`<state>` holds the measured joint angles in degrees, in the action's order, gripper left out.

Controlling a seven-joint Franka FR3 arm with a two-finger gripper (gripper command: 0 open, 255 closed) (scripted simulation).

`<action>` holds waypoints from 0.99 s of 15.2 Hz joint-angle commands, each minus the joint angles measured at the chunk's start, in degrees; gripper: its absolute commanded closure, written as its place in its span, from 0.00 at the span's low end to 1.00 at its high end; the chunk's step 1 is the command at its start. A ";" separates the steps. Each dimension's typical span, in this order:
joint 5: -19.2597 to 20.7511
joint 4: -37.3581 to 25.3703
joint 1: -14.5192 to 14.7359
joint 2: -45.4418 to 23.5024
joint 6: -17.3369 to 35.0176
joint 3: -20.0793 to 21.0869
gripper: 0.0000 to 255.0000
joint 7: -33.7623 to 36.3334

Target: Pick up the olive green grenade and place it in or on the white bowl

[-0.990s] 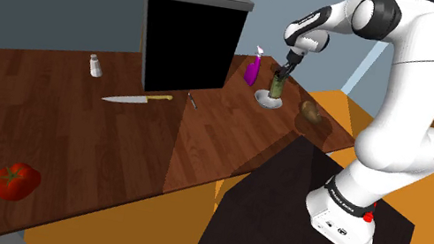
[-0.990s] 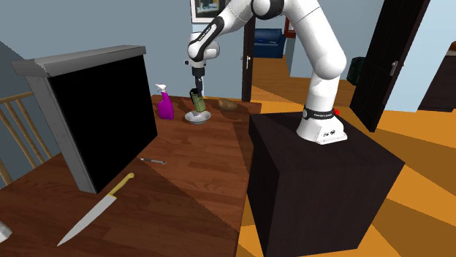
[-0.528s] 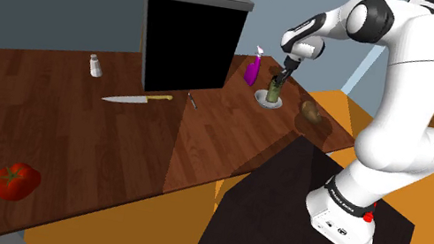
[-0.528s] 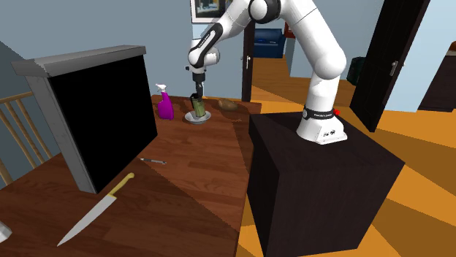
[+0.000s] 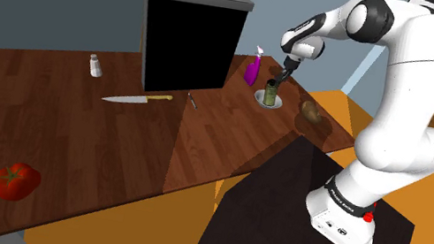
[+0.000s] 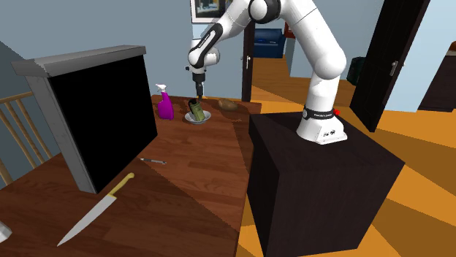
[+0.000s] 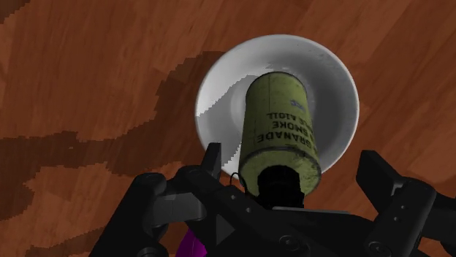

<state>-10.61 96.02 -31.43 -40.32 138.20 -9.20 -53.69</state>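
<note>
The gripper (image 7: 292, 164) stands open, fingers clear of the olive grenade (image 7: 278, 124) resting tilted in the white bowl (image 7: 337, 87). The arm should lift straight upward to avoid tipping the grenade.

grenade (image 7: 278, 120) now loose in bowl (image 7: 337, 91)

Directly beneath the end effector (image 5: 282, 74), the olive grenade (image 5: 271, 92) sits in the white bowl (image 5: 260, 99) on the worktop (image 5: 70, 134).
</note>
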 commanded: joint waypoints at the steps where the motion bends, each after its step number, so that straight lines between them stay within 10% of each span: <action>1: 0.00 0.00 0.00 0.00 0.00 0.00 0.00 0.00; 15: 1.02 0.79 0.55 5.25 -4.43 -0.87 0.00 0.59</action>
